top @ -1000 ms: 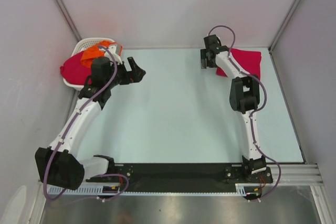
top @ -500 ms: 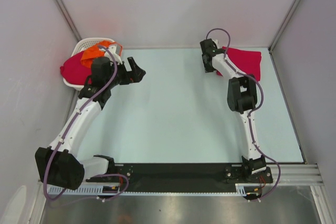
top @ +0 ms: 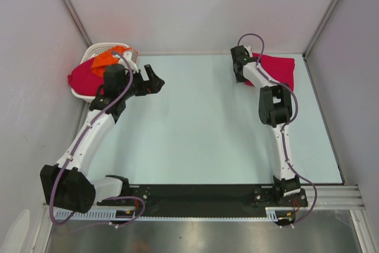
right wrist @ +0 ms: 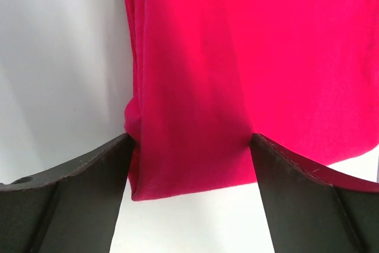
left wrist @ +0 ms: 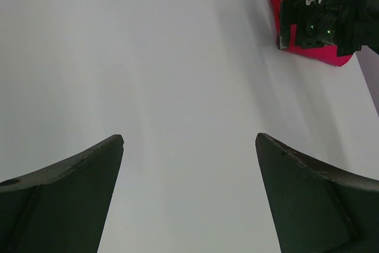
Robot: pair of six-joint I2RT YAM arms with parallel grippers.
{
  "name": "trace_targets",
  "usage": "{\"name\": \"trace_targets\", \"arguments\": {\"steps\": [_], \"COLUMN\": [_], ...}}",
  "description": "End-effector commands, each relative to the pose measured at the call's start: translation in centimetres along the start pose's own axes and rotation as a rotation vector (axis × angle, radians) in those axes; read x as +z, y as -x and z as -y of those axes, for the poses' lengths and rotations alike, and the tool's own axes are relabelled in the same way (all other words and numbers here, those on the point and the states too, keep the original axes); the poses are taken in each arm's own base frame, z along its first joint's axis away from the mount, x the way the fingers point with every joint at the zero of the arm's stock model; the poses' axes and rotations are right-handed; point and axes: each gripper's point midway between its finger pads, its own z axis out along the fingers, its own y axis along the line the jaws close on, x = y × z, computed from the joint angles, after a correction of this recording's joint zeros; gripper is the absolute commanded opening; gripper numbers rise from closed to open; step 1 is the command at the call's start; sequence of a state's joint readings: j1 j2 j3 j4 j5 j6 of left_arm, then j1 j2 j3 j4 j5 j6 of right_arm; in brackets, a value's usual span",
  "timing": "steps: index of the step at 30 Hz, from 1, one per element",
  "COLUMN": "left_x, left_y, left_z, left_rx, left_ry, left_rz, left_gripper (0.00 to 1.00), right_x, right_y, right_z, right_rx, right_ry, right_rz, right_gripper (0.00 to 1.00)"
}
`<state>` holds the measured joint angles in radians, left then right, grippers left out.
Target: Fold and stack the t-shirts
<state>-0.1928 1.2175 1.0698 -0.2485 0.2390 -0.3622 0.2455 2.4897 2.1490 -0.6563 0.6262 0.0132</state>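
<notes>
- The surface (top: 201,128) is a plain pale blue-green sheet, bare across its middle, with a black strip (top: 201,192) along the near edge where both arm bases are bolted.
- Plain white walls enclose it on the left, far and right sides, with grey metal posts (top: 66,4) running up the far corners.
- A white slotted basket (top: 98,48) sits at the far-left corner, holding a crumpled orange t-shirt (top: 106,58) on top of a crimson t-shirt (top: 80,78) that spills over its rim.
- A folded crimson t-shirt (top: 281,69) lies flat at the far-right corner.
- The left pincer (top: 157,80) hangs over bare surface just beside the basket, fingers wide apart and holding nothing.
- The right pincer (right wrist: 189,164) stands at the folded shirt's left edge, fingers apart with one corner of the fabric showing between them.
</notes>
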Motion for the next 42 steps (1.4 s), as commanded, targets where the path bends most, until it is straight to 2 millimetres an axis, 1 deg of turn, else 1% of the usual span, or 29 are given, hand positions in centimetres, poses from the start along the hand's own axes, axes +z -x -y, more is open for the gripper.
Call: {"name": "trace_targets", "arguments": {"steps": [1, 3, 6, 7, 9, 10, 13, 16, 18, 19, 20, 21, 23, 24, 26, 27, 29, 30, 31, 32, 33, 34, 35, 36, 37, 38, 39, 40, 42], "left_x": [-0.2, -0.2, -0.2, -0.2, -0.1, 0.0, 0.0, -0.1, -0.3, -0.3, -0.3, -0.2, -0.3, -0.3, -0.4, -0.6, -0.9, -1.2, -1.3, -1.5, -1.7, -1.7, -1.8, -1.9, -1.9, -2.0, -1.8, -2.0, -1.7], "left_y": [1.6, 1.5, 1.3, 1.2, 1.0, 0.7, 0.3, 0.2, 0.4, 0.5, 0.7, 0.8, 1.2, 1.8, 2.5, 3.5, 4.5, 5.4, 5.7, 5.9, 6.0, 5.7, 5.5, 4.7, 4.2, 3.7, 2.4, 2.1, 0.7], "left_z": [0.2, 0.2, 0.2, 0.3, 0.3, 0.2, 0.1, 0.1, 0.1, 0.3, 0.3, 0.3, 0.1, 0.2, 0.1, 0.3, 0.3, 0.5, 0.2, 0.1, 0.2, 0.1, 0.0, -0.2, -0.6, -0.9, -1.3, -1.4, -1.9], "left_rx": [0.023, 0.019, 0.018, 0.016, 0.014, 0.011, 0.004, 0.008, 0.011, 0.016, 0.019, 0.022, 0.020, 0.023, 0.026, 0.030, 0.036, 0.041, 0.040, 0.036, 0.033, 0.025, 0.018, 0.009, -0.013, -0.025, -0.035, -0.050, -0.073], "left_ry": [-0.008, -0.007, -0.010, -0.018, -0.020, -0.016, -0.017, -0.020, -0.018, -0.023, -0.023, -0.022, -0.002, 0.001, 0.009, 0.011, 0.018, 0.019, 0.031, 0.034, 0.034, 0.036, 0.039, 0.043, 0.061, 0.068, 0.076, 0.075, 0.085], "left_rz": [0.043, 0.042, 0.037, 0.034, 0.032, 0.025, 0.020, 0.019, 0.022, 0.024, 0.026, 0.025, 0.023, 0.032, 0.040, 0.063, 0.087, 0.110, 0.116, 0.121, 0.124, 0.118, 0.116, 0.106, 0.101, 0.095, 0.073, 0.075, 0.049], "left_gripper": [1.00, 1.00, 1.00, 1.00, 1.00, 1.00, 1.00, 1.00, 1.00, 1.00, 1.00, 1.00, 1.00, 1.00, 1.00, 1.00, 1.00, 1.00, 1.00, 0.99, 0.99, 1.00, 1.00, 1.00, 1.00, 1.00, 1.00, 1.00, 1.00], "right_x": [0.7, 0.5, 0.2, 0.1, 0.0, 0.1, 0.0, -0.8, -2.4, -3.2, -5.5, -7.0, -10.6, -13.7, -17.3, -20.5, -23.5, -25.8, -26.3, -27.7, -27.8, -28.2, -28.6, -27.9, -27.7, -26.7, -25.1, -24.9, -24.2], "right_y": [-1.8, -1.8, -1.6, -1.1, -0.9, -0.6, -0.5, -0.1, 1.0, 1.6, 3.5, 4.2, 6.6, 8.3, 9.9, 10.9, 11.5, 10.5, 9.5, 10.2, 7.2, 6.3, 6.4, 3.3, 2.6, 0.8, -2.1, -3.6, -5.7], "right_z": [1.8, 2.9, 3.1, 3.6, 3.6, 4.2, 4.0, 3.7, 3.5, 3.4, 3.7, 3.1, 3.6, 4.3, 5.6, 7.3, 8.1, 9.3, 9.3, 10.1, 10.4, 11.0, 11.9, 12.4, 13.1, 13.3, 12.5, 13.0, 12.3], "right_rx": [-0.008, 0.015, 0.044, 0.067, 0.081, 0.096, 0.102, 0.061, 0.066, 0.072, 0.082, 0.080, 0.108, 0.137, 0.211, 0.245, 0.300, 0.318, 0.322, 0.350, 0.379, 0.417, 0.502, 0.561, 0.640, 0.729, 0.858, 0.941, 1.014], "right_ry": [-0.021, -0.005, 0.063, 0.096, 0.147, 0.155, 0.191, 0.230, 0.263, 0.281, 0.310, 0.368, 0.429, 0.477, 0.520, 0.558, 0.624, 0.640, 0.653, 0.658, 0.643, 0.630, 0.614, 0.587, 0.567, 0.540, 0.542, 0.535, 0.556], "right_rz": [-0.042, -0.040, -0.035, -0.028, -0.034, -0.032, -0.038, -0.014, 0.018, 0.031, 0.082, 0.101, 0.164, 0.222, 0.272, 0.328, 0.391, 0.424, 0.432, 0.517, 0.504, 0.526, 0.571, 0.545, 0.549, 0.507, 0.410, 0.381, 0.327], "right_gripper": [0.87, 0.86, 0.87, 0.88, 0.88, 0.88, 0.89, 0.92, 0.99, 1.00, 1.00, 1.00, 1.00, 1.00, 1.00, 1.00, 1.00, 1.00, 1.00, 1.00, 1.00, 1.00, 1.00, 1.00, 1.00, 1.00, 1.00, 1.00, 1.00]}}
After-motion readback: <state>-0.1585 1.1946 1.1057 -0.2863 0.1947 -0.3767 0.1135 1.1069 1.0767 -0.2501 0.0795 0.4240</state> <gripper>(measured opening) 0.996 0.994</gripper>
